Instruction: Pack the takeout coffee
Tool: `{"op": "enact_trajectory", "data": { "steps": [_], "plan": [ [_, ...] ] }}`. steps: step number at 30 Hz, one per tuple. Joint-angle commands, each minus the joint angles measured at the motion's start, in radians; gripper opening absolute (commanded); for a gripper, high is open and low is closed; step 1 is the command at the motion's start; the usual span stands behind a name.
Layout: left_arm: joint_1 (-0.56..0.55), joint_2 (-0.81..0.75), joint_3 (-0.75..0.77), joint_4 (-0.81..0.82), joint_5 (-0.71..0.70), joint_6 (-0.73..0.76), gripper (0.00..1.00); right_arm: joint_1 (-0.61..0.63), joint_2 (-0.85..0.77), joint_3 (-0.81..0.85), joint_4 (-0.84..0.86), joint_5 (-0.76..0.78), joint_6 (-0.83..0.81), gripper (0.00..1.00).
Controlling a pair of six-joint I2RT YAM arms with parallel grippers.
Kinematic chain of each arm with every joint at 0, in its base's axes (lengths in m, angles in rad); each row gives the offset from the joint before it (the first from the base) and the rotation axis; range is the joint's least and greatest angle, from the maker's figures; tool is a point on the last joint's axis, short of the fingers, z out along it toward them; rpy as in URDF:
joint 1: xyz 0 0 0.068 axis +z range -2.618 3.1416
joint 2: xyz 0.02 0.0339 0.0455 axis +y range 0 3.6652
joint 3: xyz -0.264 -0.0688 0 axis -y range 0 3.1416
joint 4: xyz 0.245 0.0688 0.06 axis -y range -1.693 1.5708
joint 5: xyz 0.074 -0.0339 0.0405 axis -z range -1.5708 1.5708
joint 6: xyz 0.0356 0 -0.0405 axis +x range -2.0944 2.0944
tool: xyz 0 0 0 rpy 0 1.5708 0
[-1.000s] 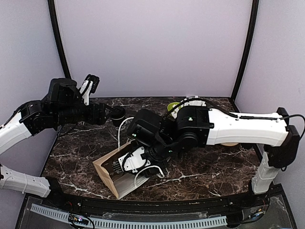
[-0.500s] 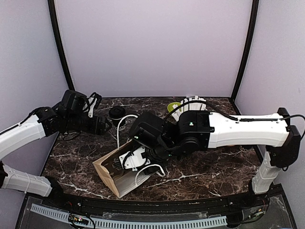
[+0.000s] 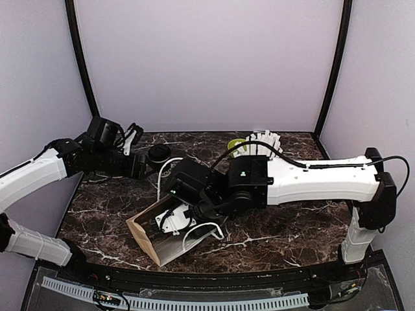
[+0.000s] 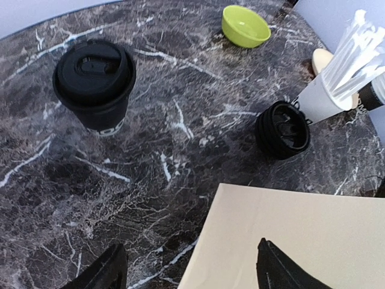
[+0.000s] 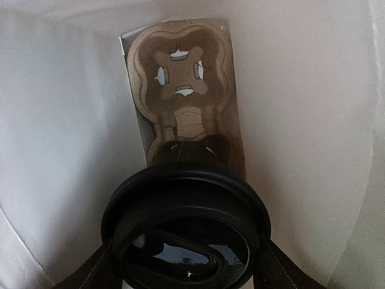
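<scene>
One takeout coffee (image 5: 186, 232), black with a black lid, is held by my right gripper (image 5: 186, 262) deep inside the paper bag (image 3: 150, 241). Its fingers (image 5: 90, 274) press both sides of the lid. The cup's base is at the near slot of the cardboard cup carrier (image 5: 180, 84) on the bag's floor. A second lidded coffee (image 3: 157, 155) stands at the back left, and it also shows in the left wrist view (image 4: 93, 84). My left gripper (image 3: 139, 167) is open and empty, left of that cup, above the bag's edge (image 4: 289, 241).
A stack of black lids (image 4: 283, 129), a white cup of straws (image 4: 328, 84) and a green bowl (image 4: 245, 25) stand at the back of the marble table (image 3: 292, 227). The right arm (image 3: 311, 178) spans the table's middle. Walls close in on three sides.
My left gripper has drawn back and down from the lidded cup at the back left, which stays standing. My right arm has shifted left, gripper still in the bag.
</scene>
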Motion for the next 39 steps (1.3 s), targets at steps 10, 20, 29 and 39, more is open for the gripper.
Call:
{"op": "enact_trajectory", "data": {
  "steps": [10,20,29,39],
  "plan": [
    [0.006,-0.330,0.091,-0.270,-0.032,0.043,0.80,0.019,0.221,0.391,-0.085,-0.120,0.122,0.50],
    [0.008,-0.228,0.014,-0.075,0.009,0.087,0.81,0.041,0.057,0.101,-0.014,0.007,0.063,0.50],
    [0.011,-0.074,-0.045,0.062,0.070,0.088,0.81,0.040,-0.026,-0.009,0.002,0.071,0.035,0.50],
    [0.017,0.009,-0.044,0.123,0.089,0.106,0.80,0.016,-0.024,-0.048,0.007,0.100,0.017,0.49]
  ]
}}
